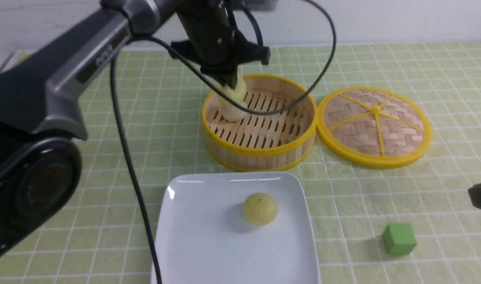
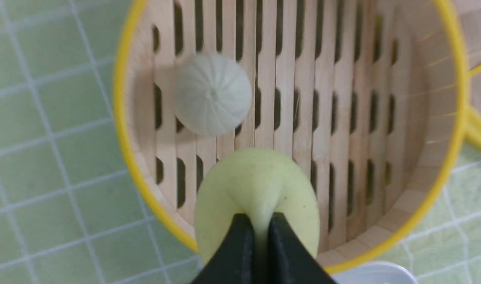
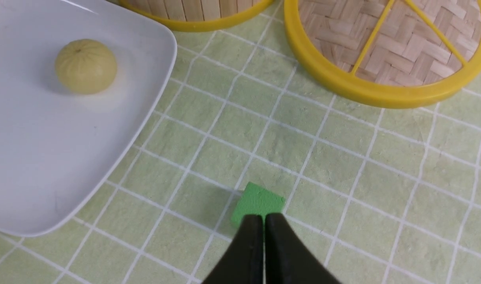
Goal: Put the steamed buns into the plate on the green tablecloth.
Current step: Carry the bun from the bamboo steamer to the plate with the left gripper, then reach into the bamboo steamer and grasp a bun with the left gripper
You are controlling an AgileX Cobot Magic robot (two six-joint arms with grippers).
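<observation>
Left gripper (image 2: 260, 221) is clenched on a pale yellow bun (image 2: 256, 185), pinching it so it dents, well above the floor of the steamer basket (image 1: 260, 152). A greyish-white bun (image 2: 212, 94) lies on the slats beside it. Nearer the robot, the plate (image 1: 208, 244) on the green tablecloth (image 1: 382, 67) holds another yellow bun (image 1: 259, 208). Right gripper (image 3: 263, 219), jaws together and empty, hangs over the green cube (image 3: 258, 201), with the woven lid (image 1: 376, 126) beyond.
</observation>
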